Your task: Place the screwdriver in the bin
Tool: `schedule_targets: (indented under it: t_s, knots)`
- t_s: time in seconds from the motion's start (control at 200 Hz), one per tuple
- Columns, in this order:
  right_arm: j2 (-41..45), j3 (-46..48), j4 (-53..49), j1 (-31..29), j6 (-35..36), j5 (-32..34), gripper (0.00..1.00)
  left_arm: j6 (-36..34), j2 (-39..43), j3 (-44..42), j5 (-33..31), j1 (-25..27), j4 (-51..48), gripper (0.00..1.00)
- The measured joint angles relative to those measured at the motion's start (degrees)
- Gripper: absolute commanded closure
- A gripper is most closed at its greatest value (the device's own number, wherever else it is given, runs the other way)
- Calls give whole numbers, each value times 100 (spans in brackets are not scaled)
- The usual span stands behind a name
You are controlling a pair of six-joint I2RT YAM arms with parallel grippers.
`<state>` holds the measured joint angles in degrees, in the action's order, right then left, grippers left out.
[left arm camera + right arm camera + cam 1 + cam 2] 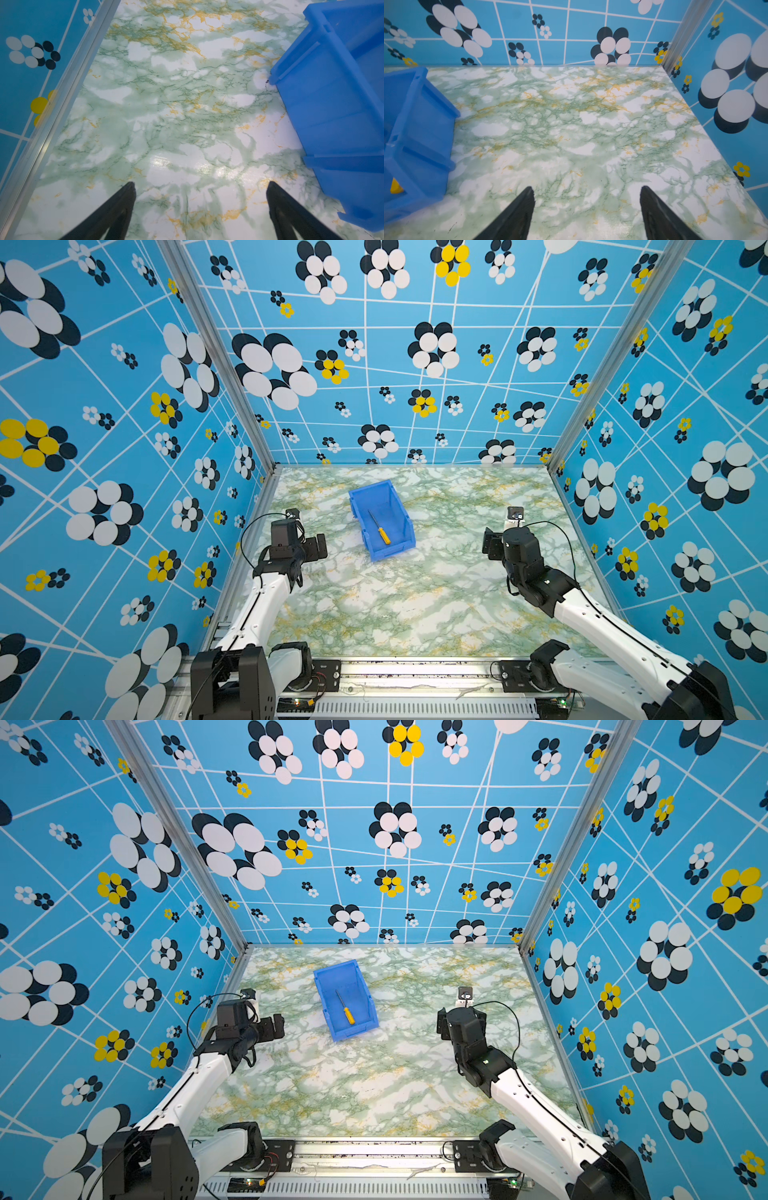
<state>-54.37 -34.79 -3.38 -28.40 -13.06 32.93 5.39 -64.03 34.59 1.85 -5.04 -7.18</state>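
Note:
The blue bin [358, 506] [324, 986] stands on the marble table, toward the back middle in both top views. Inside it lies the screwdriver [380, 528] [346, 1008], yellow handle toward the front, dark shaft pointing back. My left gripper [320, 546] [276, 1027] hovers left of the bin, and in the left wrist view it [200, 185] is open over bare table, the bin's wall [332, 93] beside it. My right gripper [491, 545] [444, 1025] sits well right of the bin, open and empty [586, 188]. The right wrist view shows the bin [421, 124] and the screwdriver's yellow handle end [396, 187].
Patterned blue walls with aluminium posts [266, 456] [552, 460] close in the table on three sides. A metal rail [415, 668] runs along the front edge by the arm bases.

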Motion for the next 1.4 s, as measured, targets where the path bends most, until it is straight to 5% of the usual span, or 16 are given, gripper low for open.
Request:
schedule_targets:
  t_s: [0.39,0.74,1.045,1.399]
  knots:
    - [522,903,813,564,-87,328,16,155,-953,-1158,-236,-15,3248,1]
    - [-415,1209,2304,1259,275,208,16,146,-1698,-1696,-251,35,5661,1]
    - [-1209,1818,3836,2002,525,-94,15,-59,-2551,-2221,-317,358,7407,1]
    - [-1895,1908,4924,2396,807,-804,15,-94,-2629,-2387,-363,369,8100,1]
